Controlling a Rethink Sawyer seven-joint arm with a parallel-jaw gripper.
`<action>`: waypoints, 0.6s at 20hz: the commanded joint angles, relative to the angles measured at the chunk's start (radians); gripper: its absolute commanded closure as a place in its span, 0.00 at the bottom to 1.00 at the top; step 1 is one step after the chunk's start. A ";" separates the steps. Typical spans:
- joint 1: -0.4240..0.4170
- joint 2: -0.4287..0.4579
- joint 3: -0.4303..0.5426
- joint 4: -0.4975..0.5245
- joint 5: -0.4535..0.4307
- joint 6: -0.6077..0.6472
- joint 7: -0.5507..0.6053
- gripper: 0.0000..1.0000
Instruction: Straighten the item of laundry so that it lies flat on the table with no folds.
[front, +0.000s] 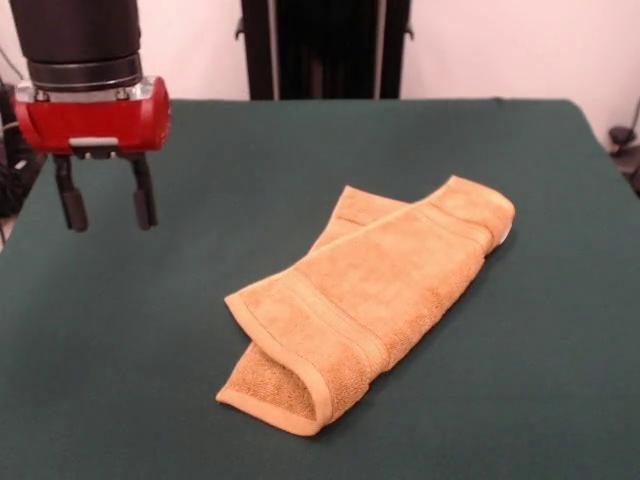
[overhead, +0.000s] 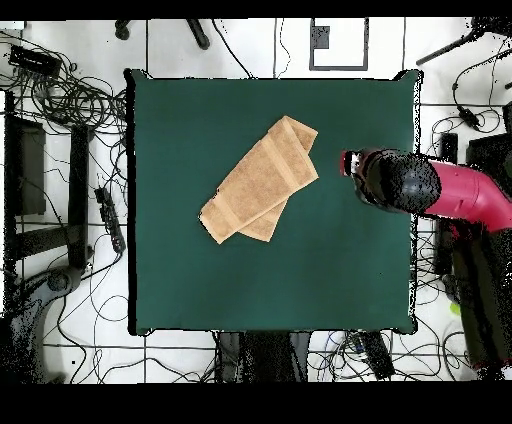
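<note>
Hovering above the counter (front: 120, 400) near one side edge, the hand (front: 104, 205) hangs with its two black fingers (front: 71, 205) apart and nothing between them. Dark green felt covers the counter; pale tiled floor (overhead: 70, 330) strewn with cables (overhead: 60, 95) surrounds it. Around the middle of the counter lies the orange-tan towel (front: 365, 300), folded over on itself into a long diagonal strip, well apart from the hand.
</note>
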 joint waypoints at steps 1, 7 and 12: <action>0.058 0.093 0.100 -0.045 -0.045 0.072 -0.213 0.00; 0.090 0.114 0.112 -0.105 -0.035 0.093 -0.199 0.00; 0.105 0.149 0.133 -0.163 -0.018 0.121 -0.213 0.00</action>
